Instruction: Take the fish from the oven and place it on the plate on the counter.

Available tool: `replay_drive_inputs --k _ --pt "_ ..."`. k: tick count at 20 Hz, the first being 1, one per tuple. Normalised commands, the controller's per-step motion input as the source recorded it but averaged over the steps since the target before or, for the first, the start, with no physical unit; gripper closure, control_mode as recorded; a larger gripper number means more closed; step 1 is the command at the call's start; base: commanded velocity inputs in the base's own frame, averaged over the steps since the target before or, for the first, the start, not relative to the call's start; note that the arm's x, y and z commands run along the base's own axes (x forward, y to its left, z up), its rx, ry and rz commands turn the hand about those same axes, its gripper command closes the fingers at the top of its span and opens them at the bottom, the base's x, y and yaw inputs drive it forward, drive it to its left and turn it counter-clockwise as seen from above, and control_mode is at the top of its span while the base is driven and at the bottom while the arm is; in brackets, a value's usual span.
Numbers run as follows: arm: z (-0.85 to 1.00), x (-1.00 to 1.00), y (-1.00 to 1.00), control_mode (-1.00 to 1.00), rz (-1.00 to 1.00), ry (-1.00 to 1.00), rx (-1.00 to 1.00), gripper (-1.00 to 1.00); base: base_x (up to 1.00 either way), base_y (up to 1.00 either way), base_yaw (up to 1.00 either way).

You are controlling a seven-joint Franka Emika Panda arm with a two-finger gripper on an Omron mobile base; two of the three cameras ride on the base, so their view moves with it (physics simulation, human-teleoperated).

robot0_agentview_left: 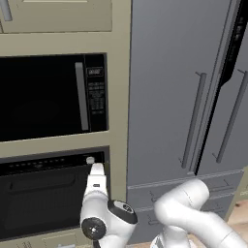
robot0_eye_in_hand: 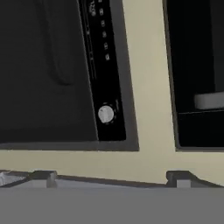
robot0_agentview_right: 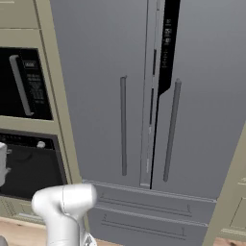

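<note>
Black built-in oven (robot0_agentview_left: pixel 51 193) with its dark glass door looks shut, my gripper (robot0_eye_in_hand: pixel 113 178) is wide open and empty near the round silver knob (robot0_eye_in_hand: pixel 105 114), fish, plate and counter not sighted, so I judge nearly everything's left: open, grab, place.

Kitchen: built-in oven (robot0_agentview_left: pixel 51 193), microwave (robot0_agentview_left: pixel 48 97), fridge (robot0_agentview_right: pixel 144 96).
</note>
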Motion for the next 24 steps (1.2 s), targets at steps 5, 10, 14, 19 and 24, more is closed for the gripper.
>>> replay_drive_inputs --k 5,10,14,19,24 --pt "-0.59 0.35 1.00 -1.00 0.22 -0.23 -0.42 -1.00 0.00 0.00 0.00" --pt "-0.25 0.50 1.00 -1.00 0.06 -0.06 -0.36 -1.00 0.00 0.00 0.00" --pt "-0.34 0.10 1.00 -1.00 -0.08 0.00 -0.04 -1.00 0.00 0.00 0.00" --pt "-0.41 0.16 0.98 -1.00 -0.21 -0.01 0.01 -1.00 0.00 0.00 0.00" --pt "-0.62 0.34 0.64 -1.00 -0.18 -0.05 0.13 -1.00 0.00 0.00 0.00"
